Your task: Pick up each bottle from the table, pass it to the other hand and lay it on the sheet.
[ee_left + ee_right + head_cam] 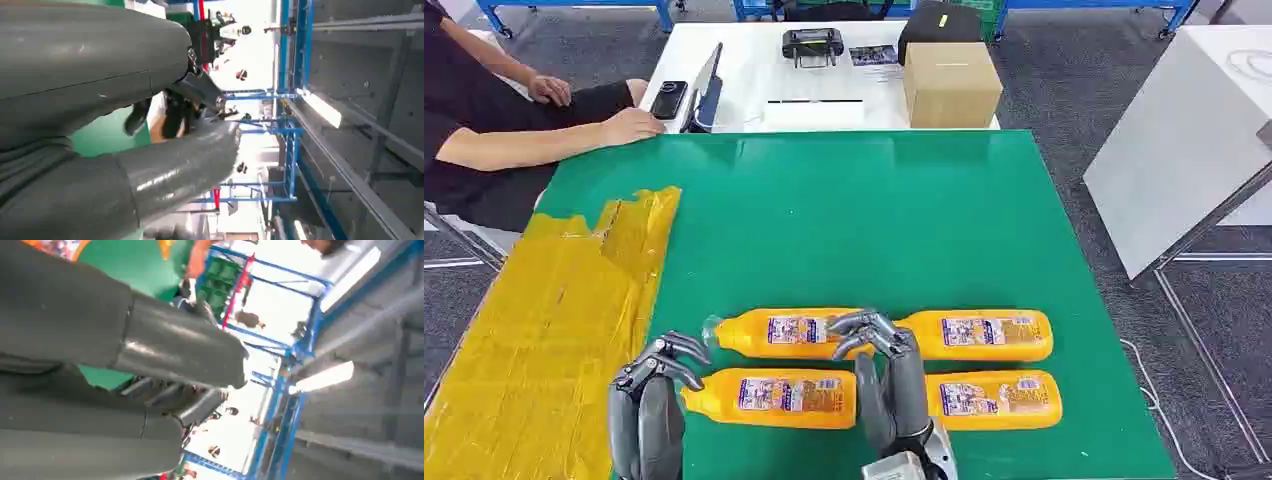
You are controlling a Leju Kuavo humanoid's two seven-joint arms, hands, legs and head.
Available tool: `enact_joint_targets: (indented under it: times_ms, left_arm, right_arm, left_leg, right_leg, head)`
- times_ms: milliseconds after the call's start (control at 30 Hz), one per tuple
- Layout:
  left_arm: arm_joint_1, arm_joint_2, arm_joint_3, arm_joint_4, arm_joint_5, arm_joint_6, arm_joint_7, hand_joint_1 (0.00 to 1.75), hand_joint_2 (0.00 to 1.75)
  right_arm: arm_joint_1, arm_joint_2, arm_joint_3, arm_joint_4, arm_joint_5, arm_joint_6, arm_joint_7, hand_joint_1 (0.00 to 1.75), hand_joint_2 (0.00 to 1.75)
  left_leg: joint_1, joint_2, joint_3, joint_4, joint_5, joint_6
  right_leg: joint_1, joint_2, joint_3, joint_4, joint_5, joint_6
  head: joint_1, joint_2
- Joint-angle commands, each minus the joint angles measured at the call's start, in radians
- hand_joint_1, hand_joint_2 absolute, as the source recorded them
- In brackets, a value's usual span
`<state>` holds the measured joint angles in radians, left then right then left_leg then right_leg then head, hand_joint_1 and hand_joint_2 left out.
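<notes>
Then both hands stood upright over the near edge of the green table point(904, 200), with four orange bottles lying on their sides around them. The left hand point(652, 395) had its fingers curled forward and apart, holding nothing; the cap end of the near left bottle point(774, 397) lay just beside it, toward the right hand. The right hand point(889, 375) stood between the near left bottle and the near right bottle point(996, 399), its fingers bent over the place where the far left bottle point(784, 332) and the far right bottle point(979, 334) met; whether they touched a bottle I could not tell. The yellow sheet point(554, 330) lay beyond the left hand's outer side. A person's hand point(629, 126) rested at the far edge.
</notes>
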<state>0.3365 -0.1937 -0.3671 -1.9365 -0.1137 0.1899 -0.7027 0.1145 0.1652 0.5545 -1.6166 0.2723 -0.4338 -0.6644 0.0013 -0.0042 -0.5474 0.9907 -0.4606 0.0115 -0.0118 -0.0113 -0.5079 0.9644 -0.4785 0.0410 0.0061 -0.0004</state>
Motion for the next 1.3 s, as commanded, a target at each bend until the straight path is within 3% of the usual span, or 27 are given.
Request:
enact_joint_targets:
  times_ms: [33,133,200,233,267,300,333,467,1300]
  left_arm:
    - [-0.058,-0.012,0.215,0.183,-0.028,0.006,0.005,1.75,0.0]
    - [-0.058,-0.012,0.215,0.183,-0.028,0.006,0.005,1.75,0.0]
    - [-0.051,0.008,0.144,0.195,-0.086,0.075,0.005,1.68,0.0]
    - [-0.053,0.011,0.136,0.214,-0.085,0.076,0.005,0.14,0.0]
    - [-0.054,0.011,0.133,0.237,-0.09,0.063,0.005,0.0,0.0]
    - [-0.054,0.006,0.142,0.244,-0.069,0.019,0.005,0.0,0.0]
    - [-0.053,0.0,0.151,0.238,-0.07,0.022,0.005,0.0,0.0]
    - [-0.051,-0.016,0.18,0.24,-0.029,-0.041,0.005,0.0,0.0]
    - [-0.038,-0.02,0.192,0.223,-0.06,-0.026,0.005,0.0,0.0]
  right_arm:
    - [0.139,-0.006,-0.296,-0.086,-0.153,0.156,-0.034,1.75,0.0]
    - [0.139,-0.006,-0.296,-0.086,-0.153,0.156,-0.034,1.75,0.0]
    - [0.13,0.021,-0.276,-0.059,-0.125,0.151,-0.034,1.75,0.0]
    - [0.129,0.021,-0.275,-0.06,-0.128,0.154,-0.034,1.75,0.0]
    - [0.129,0.023,-0.276,-0.064,-0.124,0.146,-0.034,1.75,0.0]
    - [0.128,0.024,-0.275,-0.068,-0.113,0.12,-0.034,0.47,0.0]
    - [0.126,0.027,-0.272,-0.078,-0.101,0.089,-0.034,0.0,0.0]
    - [0.125,0.024,-0.265,-0.037,-0.11,0.106,-0.026,0.0,0.0]
    - [0.122,0.04,-0.271,-0.017,-0.079,0.117,-0.027,0.0,0.0]
  left_leg:
    - [0.0,-0.004,0.001,-0.001,0.001,0.0]
    - [0.001,0.002,-0.003,-0.001,0.0,0.0]
    - [0.0,0.001,-0.001,-0.001,0.0,0.0]
    - [0.001,0.001,0.0,-0.001,0.0,0.0]
    - [0.0,0.001,-0.001,-0.001,0.001,0.0]
    - [0.0,0.001,0.0,-0.002,0.0,0.0]
    - [0.0,0.001,-0.001,-0.002,0.001,0.0]
    - [0.0,0.002,-0.002,-0.001,0.0,0.0]
    - [0.002,0.002,0.0,-0.001,0.0,-0.001]
  right_leg:
    - [0.0,-0.004,0.003,-0.002,0.0,-0.001]
    - [0.001,0.002,0.008,-0.001,0.002,0.0]
    - [0.0,0.001,0.01,-0.001,0.001,0.0]
    - [0.001,0.001,0.011,-0.002,0.001,-0.001]
    - [0.0,0.001,0.009,-0.001,0.001,0.0]
    - [0.001,0.002,0.01,-0.002,0.002,-0.001]
    - [0.0,0.002,0.009,-0.002,0.002,0.0]
    - [0.0,0.002,0.008,-0.001,0.002,0.0]
    - [0.002,0.003,0.01,-0.002,0.002,-0.001]
  head:
    - [0.0,0.0]
    - [0.0,0.0]
    - [0.0,0.0]
    - [0.0,0.0]
    - [0.0,0.0]
    - [0.0,0.0]
    - [0.0,0.0]
    - [0.0,0.0]
    - [0.0,0.0]
